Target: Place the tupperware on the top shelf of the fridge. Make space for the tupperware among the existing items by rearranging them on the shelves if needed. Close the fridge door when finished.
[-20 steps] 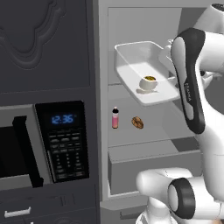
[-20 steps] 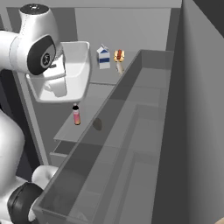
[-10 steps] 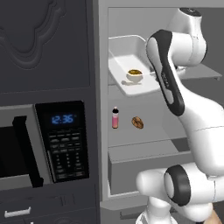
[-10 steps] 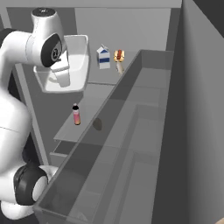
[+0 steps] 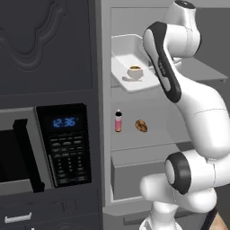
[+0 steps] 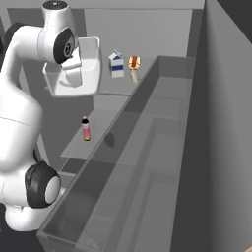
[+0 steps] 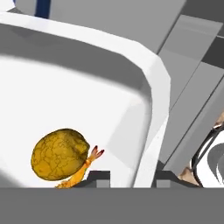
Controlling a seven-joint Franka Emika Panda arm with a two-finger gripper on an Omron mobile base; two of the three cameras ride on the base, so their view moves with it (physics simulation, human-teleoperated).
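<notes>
Kitchen, rendered. Built-in microwave (image 5: 49,148) w/ lit blue clock sits in dark cabinetry (image 5: 45,45). Next to it an open fridge (image 5: 105,112) w/ grey shelves (image 6: 98,123) holding a milk carton (image 6: 116,64), small bottle (image 5: 118,121) & other food; door bins (image 6: 147,162) alongside.

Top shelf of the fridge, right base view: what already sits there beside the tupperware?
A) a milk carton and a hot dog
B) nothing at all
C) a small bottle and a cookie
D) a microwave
A: a milk carton and a hot dog stand at the back of the top shelf, right of the tupperware.
</notes>
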